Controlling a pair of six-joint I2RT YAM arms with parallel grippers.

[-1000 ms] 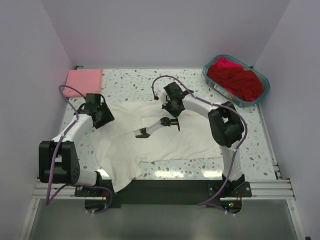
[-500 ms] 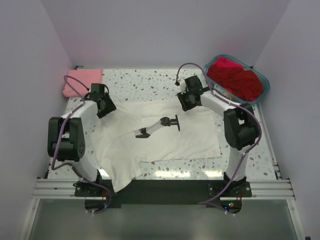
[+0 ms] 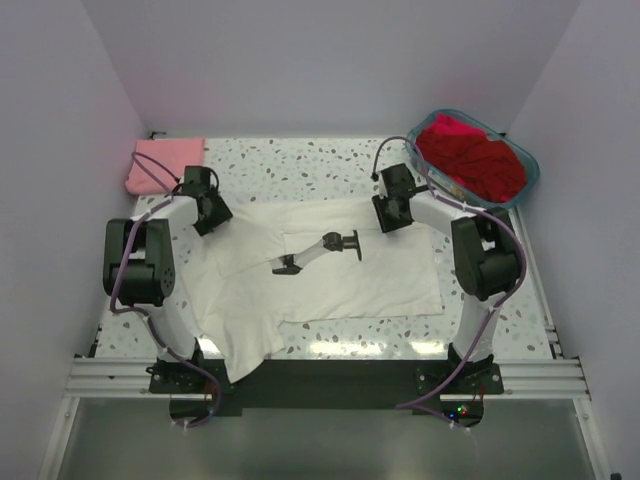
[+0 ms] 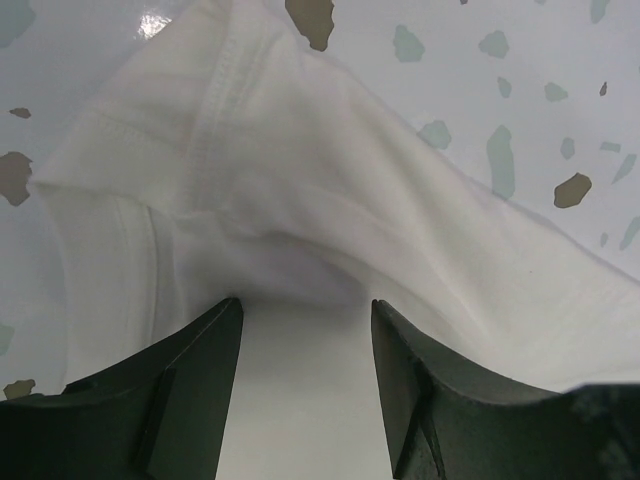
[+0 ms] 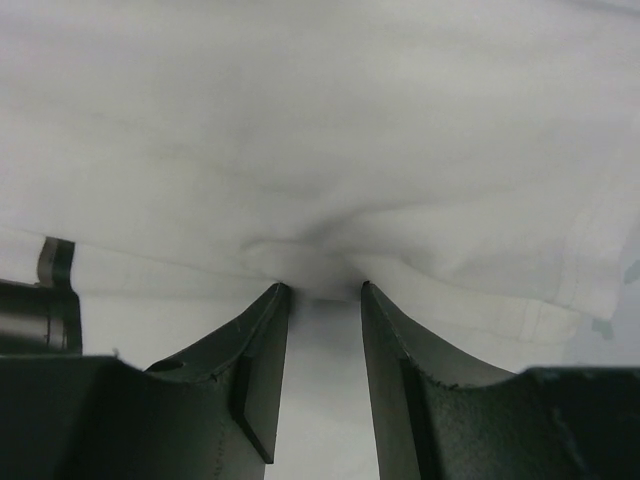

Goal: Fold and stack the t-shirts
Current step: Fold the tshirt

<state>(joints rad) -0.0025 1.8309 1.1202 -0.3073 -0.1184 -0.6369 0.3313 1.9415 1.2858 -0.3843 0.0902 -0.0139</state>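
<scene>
The white t-shirt [image 3: 330, 265] lay spread mid-frame on the tabletop [image 3: 300, 165], long axis left-to-right, with the left tool [image 3: 212, 213] part open over its upper-left corner and the right tool [image 3: 388, 214] opening at its upper-right corner (each arm nearest its own end).

White shirt [image 5: 330, 130] cloth fills nearly the whole view, with a stitched hem running down the right side. The right gripper [image 5: 322, 300] comes up from the bottom edge, its two dark fingers [image 5: 262, 370] parted by a narrow gap, with a puckered fold of the cloth bunched at their tips. A bit of black print [image 5: 55, 262] shows at the left.
</scene>
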